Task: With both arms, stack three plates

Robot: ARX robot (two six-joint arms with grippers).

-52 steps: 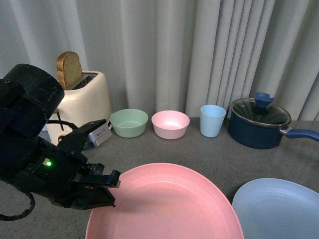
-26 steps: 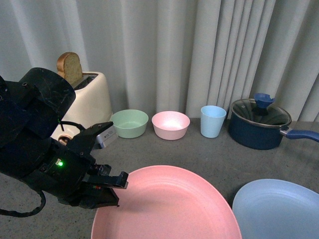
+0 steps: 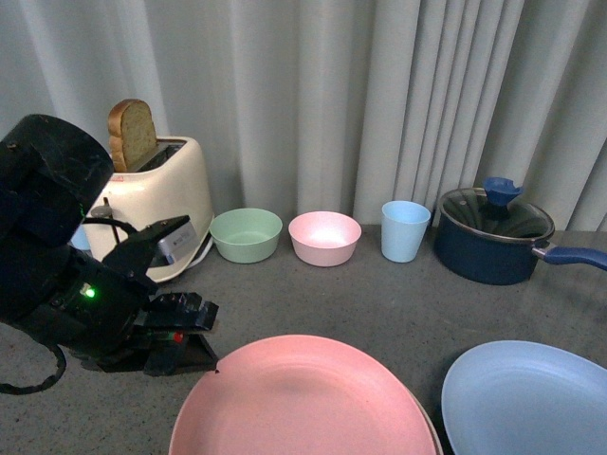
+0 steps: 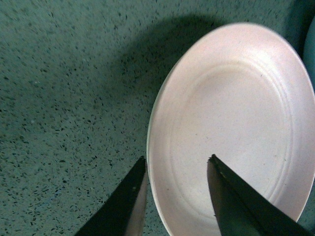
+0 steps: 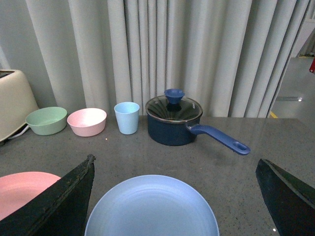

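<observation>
The pink plate (image 3: pixel 303 403) lies flat at the front centre. A thin tan rim (image 3: pixel 434 428) shows under its right edge. The light blue plate (image 3: pixel 531 398) lies to its right on the counter. My left gripper (image 3: pixel 207 360) is at the pink plate's left rim. In the left wrist view the gripper (image 4: pixel 177 157) is open and straddles that rim, with one finger over the pink plate (image 4: pixel 231 123) and one outside it. My right gripper (image 5: pixel 174 160) is wide open and empty above the light blue plate (image 5: pixel 152 209). It does not show in the front view.
Along the curtain stand a cream toaster (image 3: pixel 161 204) with a bread slice, a green bowl (image 3: pixel 246 233), a pink bowl (image 3: pixel 324 237), a light blue cup (image 3: pixel 404 229) and a dark blue lidded pot (image 3: pixel 493 237) with its handle pointing right.
The pink plate has come down from a raised tilt and lies lower and flatter. My left arm has drawn back to the left, its fingers now loose at the rim.
</observation>
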